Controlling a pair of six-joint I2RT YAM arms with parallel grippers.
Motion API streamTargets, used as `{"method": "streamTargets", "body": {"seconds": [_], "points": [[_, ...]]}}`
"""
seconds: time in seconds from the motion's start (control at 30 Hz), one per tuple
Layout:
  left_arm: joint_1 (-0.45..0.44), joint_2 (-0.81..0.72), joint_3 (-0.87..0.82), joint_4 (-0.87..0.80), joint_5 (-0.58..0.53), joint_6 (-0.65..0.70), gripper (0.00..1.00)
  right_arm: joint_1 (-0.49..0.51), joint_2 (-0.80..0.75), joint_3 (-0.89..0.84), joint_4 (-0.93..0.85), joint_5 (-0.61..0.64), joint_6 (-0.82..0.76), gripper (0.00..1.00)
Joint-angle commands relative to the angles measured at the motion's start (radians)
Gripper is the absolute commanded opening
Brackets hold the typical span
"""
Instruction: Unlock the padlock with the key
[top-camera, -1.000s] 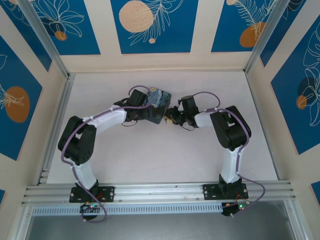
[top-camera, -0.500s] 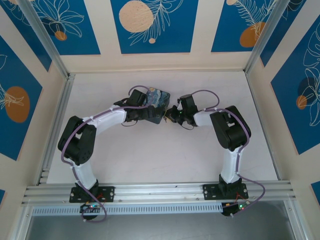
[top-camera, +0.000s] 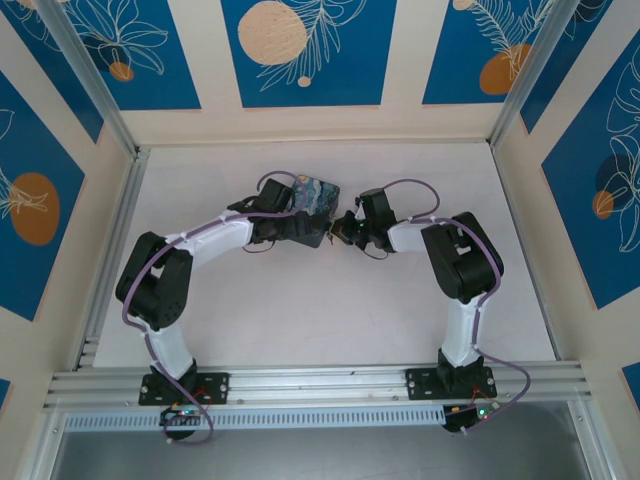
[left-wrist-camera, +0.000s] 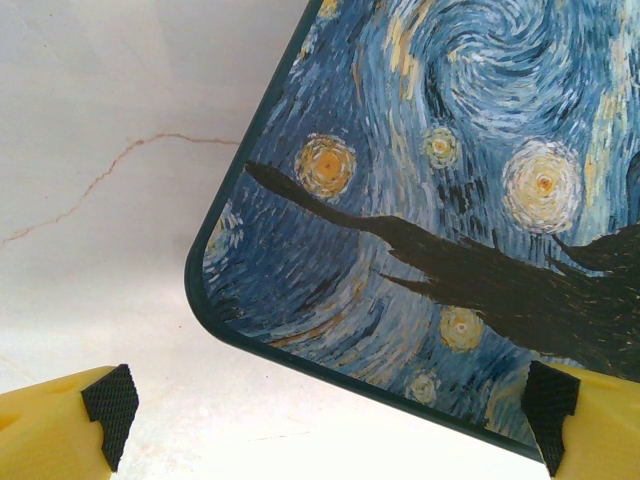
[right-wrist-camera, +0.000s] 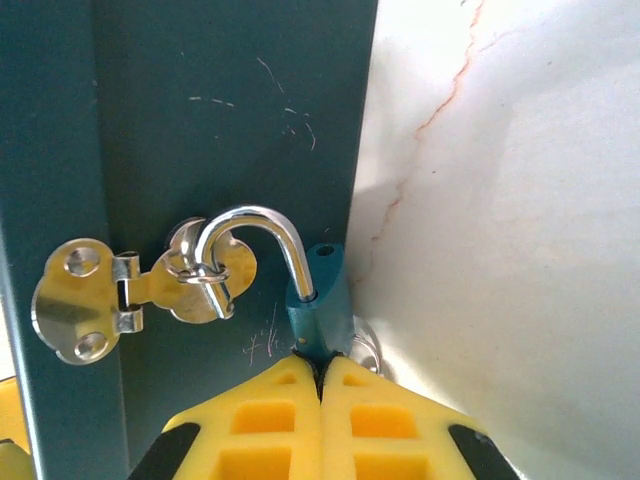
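The left gripper (left-wrist-camera: 330, 402) stands released astride a corner of the starry-night tin (left-wrist-camera: 450, 200) on the surface (left-wrist-camera: 100, 100). From the tin's hasp (right-wrist-camera: 100, 290) hangs the padlock (right-wrist-camera: 318, 300), small, stiff and slick. The right gripper (right-wrist-camera: 320, 385) is clenched just beneath it, apparently pinching the thin key (right-wrist-camera: 366, 348), which is best held by its flat sides.

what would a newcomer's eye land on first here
The starry-night tin grabs attention first: its swirling blue and yellow lid lies in the left wrist view, with the left fingers open on either side of its corner. Next comes the small teal padlock in the right wrist view. Its shiny shackle is hooked through the tin's silver hasp, and the yellow right fingers are closed just below it.
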Motion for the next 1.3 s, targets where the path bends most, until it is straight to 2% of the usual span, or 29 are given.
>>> {"method": "streamTargets", "body": {"seconds": [0.0,0.7,0.83,0.93,1.27], "points": [[-0.006,0.056,-0.023,-0.132,0.005,0.01,1.0,0.005,-0.026,0.002,-0.052,0.043,-0.003,0.0],[-0.005,0.053,-0.027,-0.133,0.009,0.008,1.0,-0.018,-0.008,0.101,-0.099,0.069,0.028,0.0],[-0.005,0.053,-0.029,-0.129,0.01,0.006,1.0,-0.002,-0.036,0.073,-0.127,0.095,-0.001,0.2],[-0.006,0.055,-0.025,-0.129,0.012,0.008,1.0,0.011,-0.036,0.059,-0.142,0.11,-0.01,0.29],[-0.006,0.055,-0.024,-0.131,0.011,0.008,1.0,0.028,0.013,0.084,-0.141,0.118,-0.026,0.32]]}}
